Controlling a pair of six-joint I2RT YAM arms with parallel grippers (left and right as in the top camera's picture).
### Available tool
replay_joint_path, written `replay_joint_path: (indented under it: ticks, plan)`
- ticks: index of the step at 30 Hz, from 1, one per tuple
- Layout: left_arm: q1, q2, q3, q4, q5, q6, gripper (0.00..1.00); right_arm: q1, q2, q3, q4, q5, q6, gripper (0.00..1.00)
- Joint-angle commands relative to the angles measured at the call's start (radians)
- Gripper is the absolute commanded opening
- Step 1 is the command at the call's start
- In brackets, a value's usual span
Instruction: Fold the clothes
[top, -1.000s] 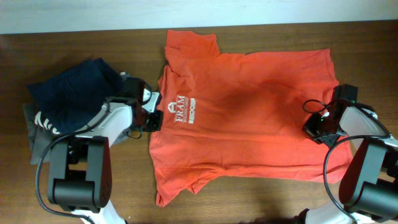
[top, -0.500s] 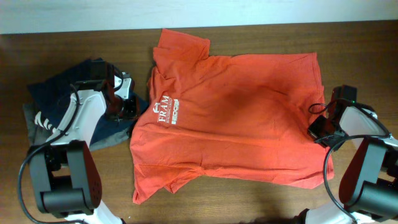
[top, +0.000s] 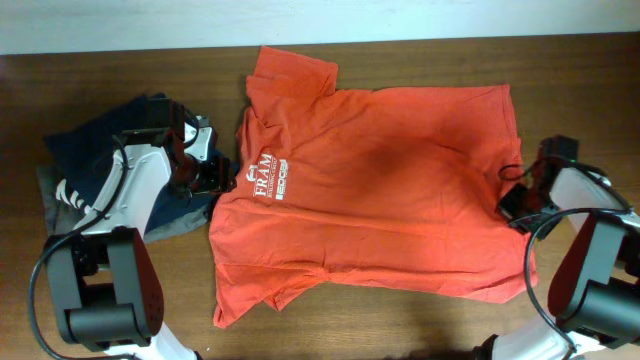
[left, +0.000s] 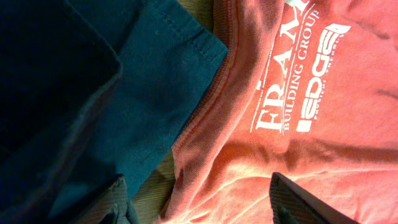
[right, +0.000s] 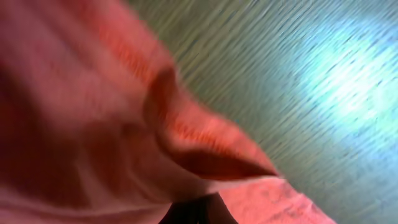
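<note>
The left end effector (top: 218, 178), wide open and empty, hovers by the collar of the T-shirt (top: 390, 200) spread on the desk (top: 420, 320), its arm bent over the navy garment (top: 90, 150), while the right end effector (top: 508, 203) is clamped shut on the T-shirt's hem.

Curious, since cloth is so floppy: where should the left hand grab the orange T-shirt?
Probably the ribbed collar, approached from the navy garment's side: the T-shirt lies flat, and that thicker rim lies nearest the open left hand.
</note>
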Motion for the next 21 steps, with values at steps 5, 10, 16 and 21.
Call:
replay_joint_path:
  ticks: [5,10,16,21]
  plan:
    - [-0.007,-0.023,0.012,0.018,0.023,0.009,0.82,-0.228,0.097,0.050,-0.024,0.060,0.032,0.04]
    - [-0.034,-0.023,0.011,0.028,0.023,0.009,0.86,-0.254,0.093,0.123,-0.076,0.046,0.032,0.04]
    - [-0.088,-0.018,0.006,0.068,0.019,0.009,0.87,-0.223,0.091,0.198,-0.114,0.041,0.032,0.04]
    - [-0.126,-0.017,0.002,0.065,-0.029,0.009,0.87,-0.217,0.083,0.308,-0.192,0.008,-0.017,0.09]
